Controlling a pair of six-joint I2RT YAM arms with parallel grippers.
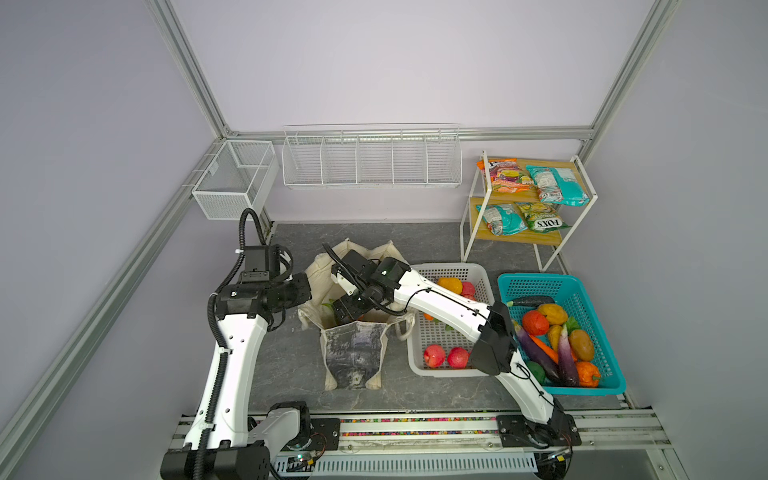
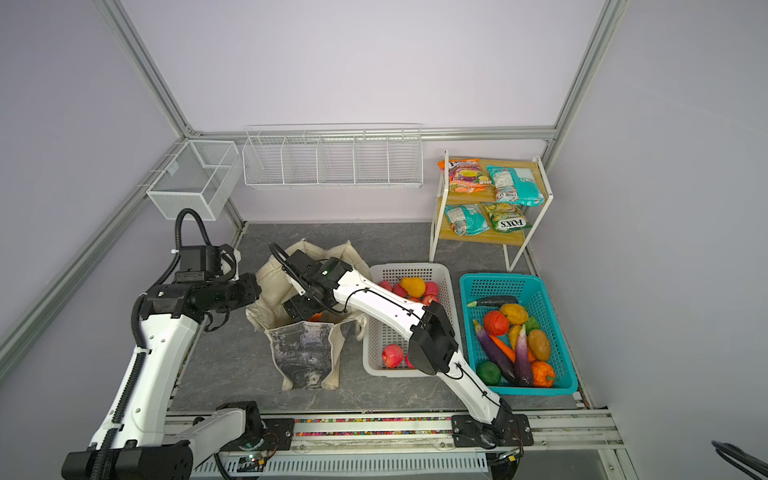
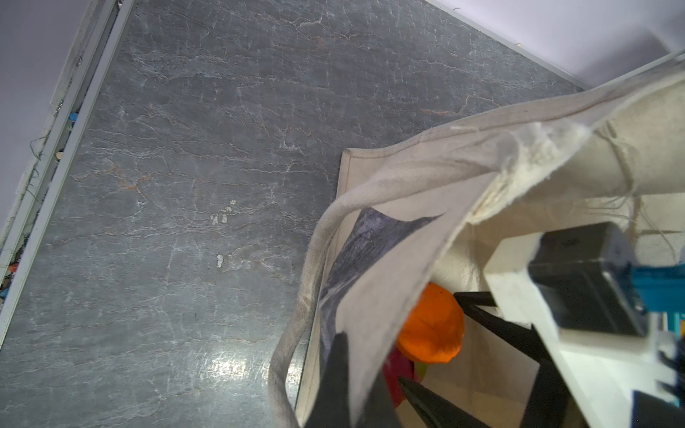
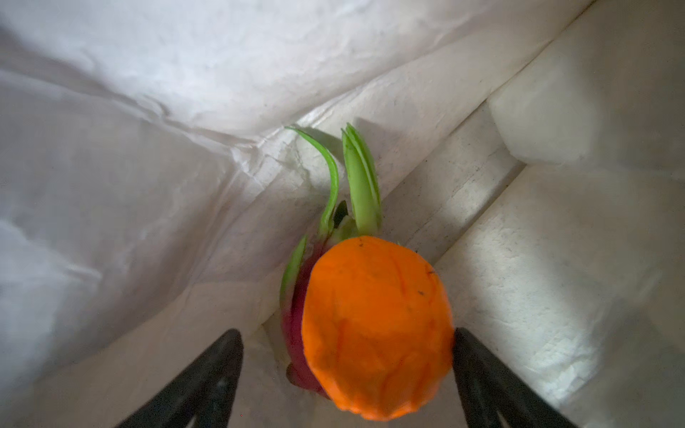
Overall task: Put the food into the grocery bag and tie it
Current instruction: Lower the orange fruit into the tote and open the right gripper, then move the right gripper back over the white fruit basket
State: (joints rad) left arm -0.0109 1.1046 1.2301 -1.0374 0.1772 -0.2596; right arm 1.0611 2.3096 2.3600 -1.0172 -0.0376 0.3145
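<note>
Packing under way, well short of finished.

On the grey tabletop point(image 1: 282, 374), left of centre, the grocery bag point(image 1: 353, 353): upright, mouth open, printed panel on the near side. Just right of it, the white basket point(image 1: 449, 268), with red apples point(image 1: 434, 356) at its near end and more fruit, yellow-orange and pink, at its far end, partly hidden by the right arm. Further right, the teal basket point(image 1: 536, 277), heaped with vegetables; unclear if part of the job. At back right, the shelf point(image 1: 544, 241), four packets on it, among them a teal snack packet point(image 1: 557, 185).

Left gripper point(image 3: 370, 389) at the bag's left rim: jaws closed, cloth pinched between them, keeping the mouth apart. Right gripper point(image 4: 346, 333) down inside the bag: jaws spread wide, gripping nothing. Between them, an orange point(image 4: 374, 326), blurred, clear of one finger and right at the edge of the other. Under the orange, on the bag's floor, a pink dragon fruit point(image 4: 293, 326) with green tips.

Judging by that: two pieces in the bag, the orange apparently in the act of release. Left to do: the fruit in the white basket, a packet from the shelf, then the tie. Strap handles point(image 3: 315, 259) loose, no knot.
</note>
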